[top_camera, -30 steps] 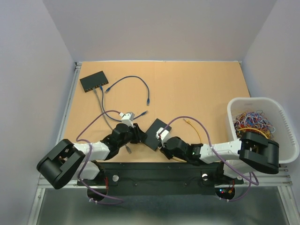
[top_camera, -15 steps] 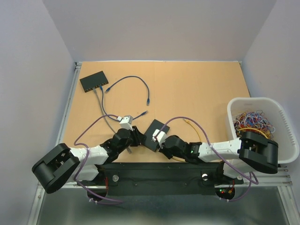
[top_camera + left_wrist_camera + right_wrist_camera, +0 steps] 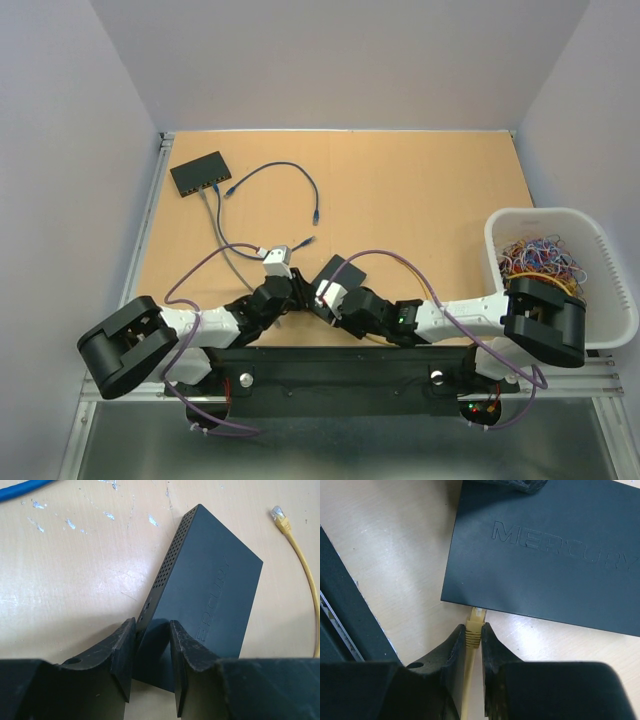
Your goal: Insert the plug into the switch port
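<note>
A black switch [image 3: 342, 268] lies flat near the table's front edge. In the left wrist view my left gripper [image 3: 152, 652] straddles the near corner of the switch [image 3: 210, 590], with one finger [image 3: 122, 655] against its vented side and the other over its top. In the right wrist view my right gripper [image 3: 473, 632] is shut on a yellow plug [image 3: 475, 625]. The plug's clear tip touches the near edge of the switch [image 3: 545, 555]; the ports are hidden under that edge. In the top view the left gripper [image 3: 297, 288] and the right gripper [image 3: 322, 300] meet at the switch's near-left corner.
The yellow cable [image 3: 415, 275] trails right, and its other plug [image 3: 277, 515] lies loose on the table. A second black switch [image 3: 200, 173] with a blue cable [image 3: 300, 175] sits at the far left. A white basket [image 3: 600, 240] of coloured cables stands at the right.
My right gripper has stayed at the switch's near edge with the plug. My left gripper has stayed closed around the switch's corner.
</note>
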